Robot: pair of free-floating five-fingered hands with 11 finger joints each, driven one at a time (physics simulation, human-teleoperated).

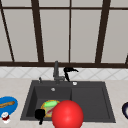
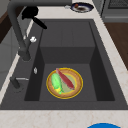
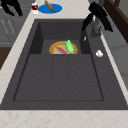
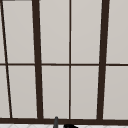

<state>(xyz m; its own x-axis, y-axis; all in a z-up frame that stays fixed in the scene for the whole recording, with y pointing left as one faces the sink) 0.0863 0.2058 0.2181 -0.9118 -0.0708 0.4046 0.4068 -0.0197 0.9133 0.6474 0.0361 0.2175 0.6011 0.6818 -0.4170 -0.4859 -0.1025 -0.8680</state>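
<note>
Two hands are what you have here: your right hand (image 1: 68,71) hangs at the back of the sink (image 1: 100,117), just to the right of the faucet (image 1: 56,71), with its fingers spread and loose, holding nothing. In the right side view that same hand (image 3: 97,13) sits over the faucet (image 3: 95,30), one finger pointing down toward the basin and the rest fanned toward the wall, near the faucet but I cannot tell whether it touches. Your left hand (image 1: 39,115) floats low at the sink's front left edge; its fingers look relaxed and hold nothing. In the deep left basin lies a yellow-rimmed plate (image 2: 75,91) carrying a green vegetable (image 2: 56,83) and a red strip (image 2: 65,79), well apart from both hands. A red ball (image 1: 67,114) sits large in the front view, covering part of the plate. On the counter to the left stand a blue plate (image 1: 11,107) with a brown stick on it and a small red-and-white cup (image 1: 5,117); a dark dish (image 2: 81,7) rests on the counter to the right.
</note>
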